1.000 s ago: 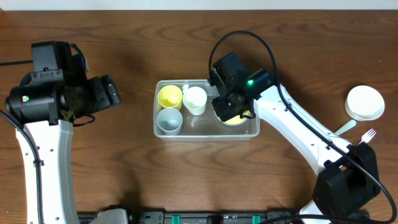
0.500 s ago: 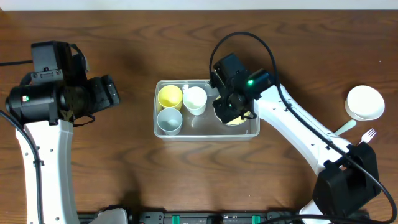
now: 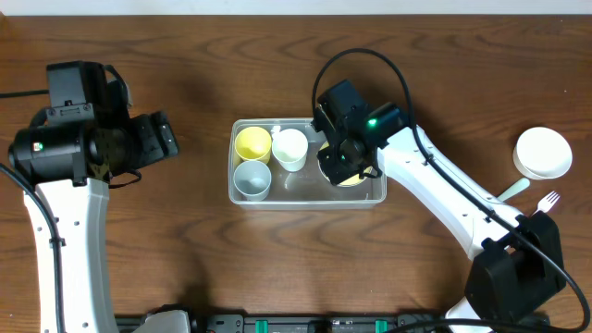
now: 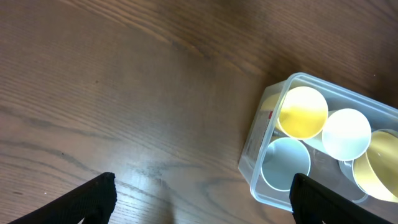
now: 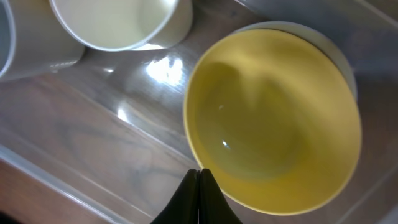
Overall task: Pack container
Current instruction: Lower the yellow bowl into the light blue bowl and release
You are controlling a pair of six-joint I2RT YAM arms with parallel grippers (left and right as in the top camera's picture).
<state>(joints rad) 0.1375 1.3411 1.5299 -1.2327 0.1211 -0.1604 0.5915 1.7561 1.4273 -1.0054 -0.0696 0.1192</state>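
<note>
The clear plastic container (image 3: 305, 201) sits mid-table, holding a yellow cup (image 3: 252, 143), a white cup (image 3: 289, 148) and a pale blue cup (image 3: 252, 178). My right gripper (image 3: 340, 165) is above its right end. In the right wrist view its fingers (image 5: 199, 173) are pressed together at the rim of a yellow bowl (image 5: 273, 124), which rests in the container over a white bowl. My left gripper (image 4: 202, 205) is open and empty above bare table, left of the container (image 4: 261, 140).
A white bowl (image 3: 543, 152) stands at the far right, with a pale green spoon (image 3: 514, 190) and a white fork (image 3: 548, 200) just below it. Bare wooden table lies between the left arm and the container.
The right gripper has shifted very slightly above the container. The left arm and the cups have not moved.
</note>
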